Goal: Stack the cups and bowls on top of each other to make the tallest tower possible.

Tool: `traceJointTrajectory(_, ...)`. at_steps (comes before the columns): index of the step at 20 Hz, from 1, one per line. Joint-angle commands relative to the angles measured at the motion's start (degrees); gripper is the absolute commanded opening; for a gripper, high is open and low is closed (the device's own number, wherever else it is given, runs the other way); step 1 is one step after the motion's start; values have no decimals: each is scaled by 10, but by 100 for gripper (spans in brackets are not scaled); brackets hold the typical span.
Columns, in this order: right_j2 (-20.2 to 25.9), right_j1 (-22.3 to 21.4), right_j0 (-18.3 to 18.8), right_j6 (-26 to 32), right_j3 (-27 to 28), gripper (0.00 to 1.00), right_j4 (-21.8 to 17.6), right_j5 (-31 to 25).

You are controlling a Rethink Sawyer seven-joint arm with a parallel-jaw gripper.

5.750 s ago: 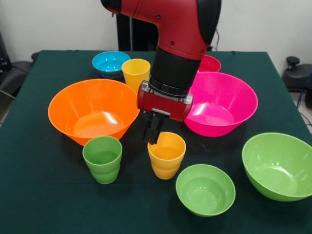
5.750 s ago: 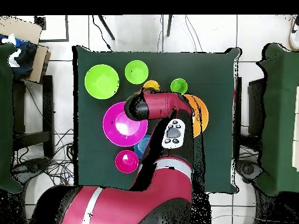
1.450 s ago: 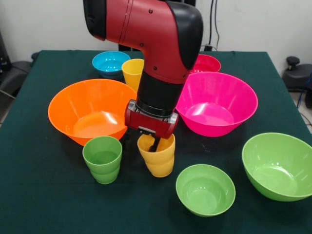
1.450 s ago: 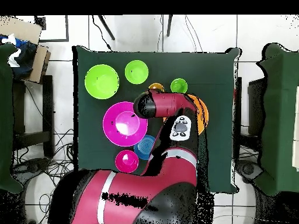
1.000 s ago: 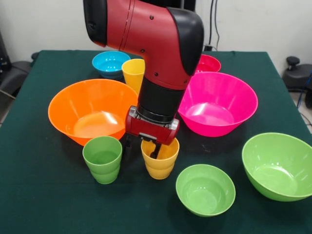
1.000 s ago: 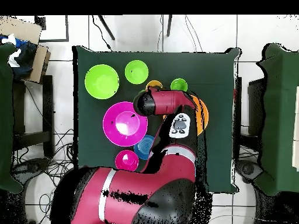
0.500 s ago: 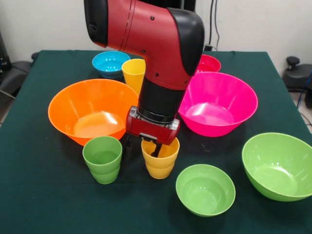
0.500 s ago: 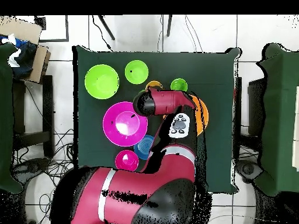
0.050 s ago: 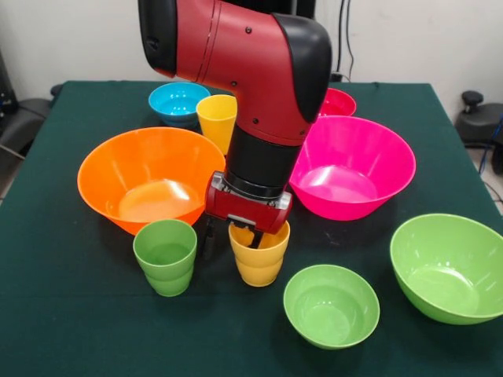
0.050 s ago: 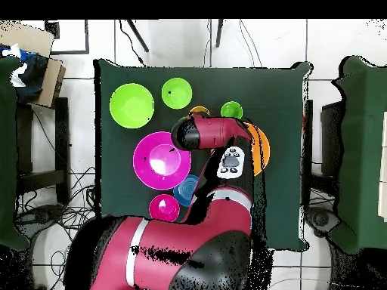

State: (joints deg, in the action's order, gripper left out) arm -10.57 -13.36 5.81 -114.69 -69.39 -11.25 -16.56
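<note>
Looking near to far, you see no tower begun | small lime bowl [image 9: 331,305], green cup [image 9: 165,256] stand alone on surface [image 9: 71,314] | tool [image 9: 229,238] straddles orange-yellow cup [image 9: 259,254] rim, grip unconfirmed | big bowls, yellow cup [image 9: 217,119] behind, unstacked.

I count three small tapered plastic cups [image 9: 165,256] and six glossy round plastic bowls [image 9: 149,177] on the desk [image 9: 63,330].

A close front camera looks across the table [image 9: 71,330] toward the arm [image 9: 259,71], while a high overhead camera looks straight down on both.
</note>
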Motion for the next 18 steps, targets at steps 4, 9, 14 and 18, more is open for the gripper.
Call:
traceJointTrajectory(4, 49, 8, -13, -35, -34, 100, -7, -15)
traceJointTrajectory(9, 48, 8, -13, -31, -30, 100, -6, -22)
traceJointTrajectory(14, 48, 7, -12, -29, -29, 100, -6, -27)
traceJointTrajectory(18, 47, 7, -13, -28, -28, 100, -6, -31)
